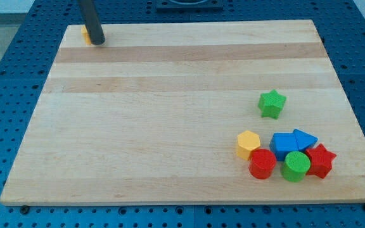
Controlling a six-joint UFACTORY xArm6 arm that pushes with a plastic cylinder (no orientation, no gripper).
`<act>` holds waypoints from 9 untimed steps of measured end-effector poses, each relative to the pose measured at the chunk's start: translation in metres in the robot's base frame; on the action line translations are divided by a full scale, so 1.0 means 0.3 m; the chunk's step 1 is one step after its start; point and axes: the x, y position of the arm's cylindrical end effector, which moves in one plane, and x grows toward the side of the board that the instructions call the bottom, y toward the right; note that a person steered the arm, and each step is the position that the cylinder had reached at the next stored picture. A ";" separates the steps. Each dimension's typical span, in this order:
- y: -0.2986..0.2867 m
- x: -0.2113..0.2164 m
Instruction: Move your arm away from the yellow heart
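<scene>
A small yellow block [86, 34], likely the yellow heart, sits at the board's top left corner, mostly hidden behind my rod, so its shape cannot be made out. My tip [98, 42] rests on the board right against that block's right side. The rod rises from there out of the view's top.
The wooden board [170, 114] lies on a blue pegboard table. At the view's lower right stand a green star [272, 103], a yellow hexagon [248, 144], a red cylinder [262, 164], a green cylinder [295, 166], a blue cube [284, 144], a blue triangle [305, 139] and a red star [320, 161].
</scene>
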 end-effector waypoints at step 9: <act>0.216 0.348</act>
